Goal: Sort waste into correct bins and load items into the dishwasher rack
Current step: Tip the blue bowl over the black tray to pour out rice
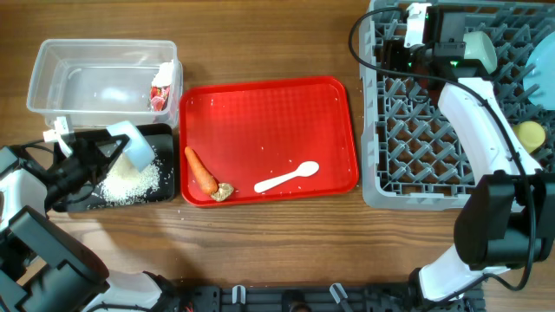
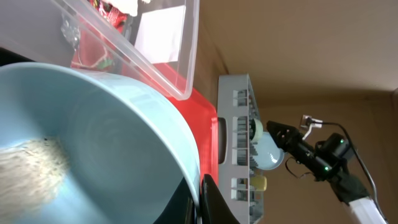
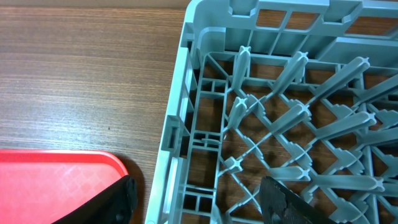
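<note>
Left gripper point(image 1: 111, 149): clamped on the rim of a blue-green bowl point(image 1: 137, 152), which is tipped over the black tray point(image 1: 166, 139)
Rice point(image 1: 130, 184): heaped in that tray, plus a smear inside the bowl
Right gripper point(image 3: 202, 205): fingers spread wide with nothing between them, over the rack point(image 1: 434, 165) on the side by the red tray point(image 1: 269, 113)
Wrapper point(image 1: 160, 87): in the clear tub point(image 1: 95, 78), red-and-white print way too tiny to read
On the red tray: carrot point(image 1: 201, 171), beige lump point(image 1: 223, 191), white spoon point(image 1: 286, 178)
In the rack: second bowl point(image 1: 481, 50), plate point(image 1: 542, 74), yellow cup point(image 1: 529, 134)
</note>
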You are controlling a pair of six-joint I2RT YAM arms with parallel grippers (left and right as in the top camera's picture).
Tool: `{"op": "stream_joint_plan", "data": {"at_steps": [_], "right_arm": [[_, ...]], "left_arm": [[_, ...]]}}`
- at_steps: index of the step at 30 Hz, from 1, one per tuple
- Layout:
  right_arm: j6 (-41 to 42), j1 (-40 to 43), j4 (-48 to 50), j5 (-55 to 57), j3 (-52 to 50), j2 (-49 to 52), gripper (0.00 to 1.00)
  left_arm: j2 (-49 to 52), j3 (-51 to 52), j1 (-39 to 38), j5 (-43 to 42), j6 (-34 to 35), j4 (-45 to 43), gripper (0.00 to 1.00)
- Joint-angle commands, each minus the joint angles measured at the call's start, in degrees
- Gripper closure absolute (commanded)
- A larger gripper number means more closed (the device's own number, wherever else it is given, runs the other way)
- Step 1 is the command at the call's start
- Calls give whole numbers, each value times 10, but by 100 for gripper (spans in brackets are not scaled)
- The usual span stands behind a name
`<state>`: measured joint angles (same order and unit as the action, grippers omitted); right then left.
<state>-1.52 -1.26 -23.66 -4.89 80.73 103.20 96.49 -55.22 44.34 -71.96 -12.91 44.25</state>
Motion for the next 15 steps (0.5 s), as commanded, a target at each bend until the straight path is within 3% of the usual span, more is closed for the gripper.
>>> {"op": "stream_joint_plan", "data": {"at_steps": [1, 6, 8, 9, 12, 14, 15], "right_arm": [[1, 0, -2, 5, 4, -10, 35], [2, 0, -2, 5, 4, -10, 35], [2, 0, -4, 6, 4, -10, 35], [2, 0, -5, 6, 4, -10, 35], [1, 0, -8, 5, 4, -10, 34], [1, 0, -8, 5, 4, -10, 35], [1, 0, -7, 6, 4, -10, 35]], "left_arm": [[4, 0, 5, -52, -31, -2, 96], [4, 0, 6, -23, -29, -35, 96], [4, 0, 6, 9, 19, -38, 96], [4, 0, 5, -19, 13, -22, 96], [4, 0, 4, -95, -111, 11, 96], [4, 0, 6, -43, -62, -22, 96], [4, 0, 6, 19, 24, -46, 96]]}}
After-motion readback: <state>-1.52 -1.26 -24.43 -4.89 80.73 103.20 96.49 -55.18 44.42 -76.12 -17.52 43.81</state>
